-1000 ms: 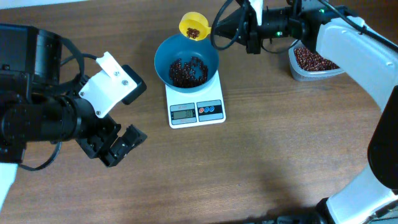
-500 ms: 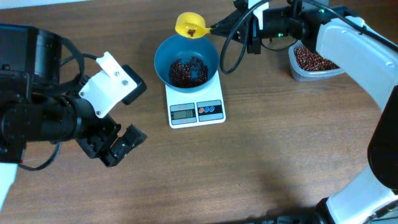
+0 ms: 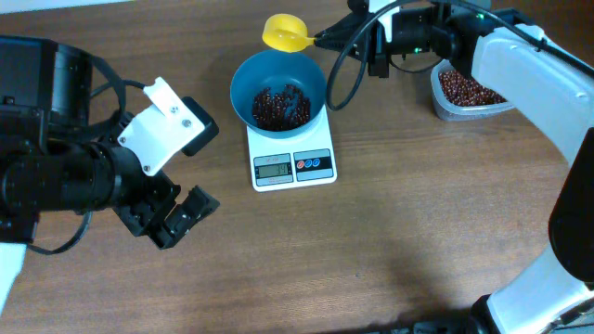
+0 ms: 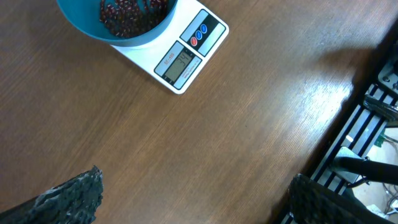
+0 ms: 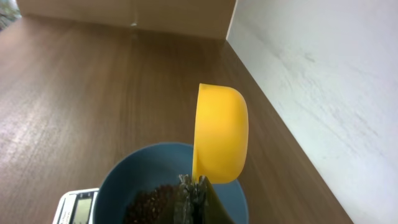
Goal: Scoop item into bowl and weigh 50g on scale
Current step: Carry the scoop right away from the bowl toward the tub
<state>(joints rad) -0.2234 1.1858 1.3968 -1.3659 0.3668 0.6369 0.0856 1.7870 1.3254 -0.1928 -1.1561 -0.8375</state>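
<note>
The yellow scoop [image 3: 284,32], clamped in the right claw [image 3: 322,39], has rolled onto its side beyond the scale [image 3: 293,167] and shows no load now. That load likely joined the beans [image 3: 280,104] in the teal bowl [image 3: 239,93] atop the scale. The left claw [image 3: 181,219], jaws apart, idles left of it.

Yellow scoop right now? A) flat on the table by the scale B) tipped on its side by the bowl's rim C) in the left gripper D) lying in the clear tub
B: the yellow scoop is turned on its side at the rim of the bowl, its handle in the right gripper.
</note>
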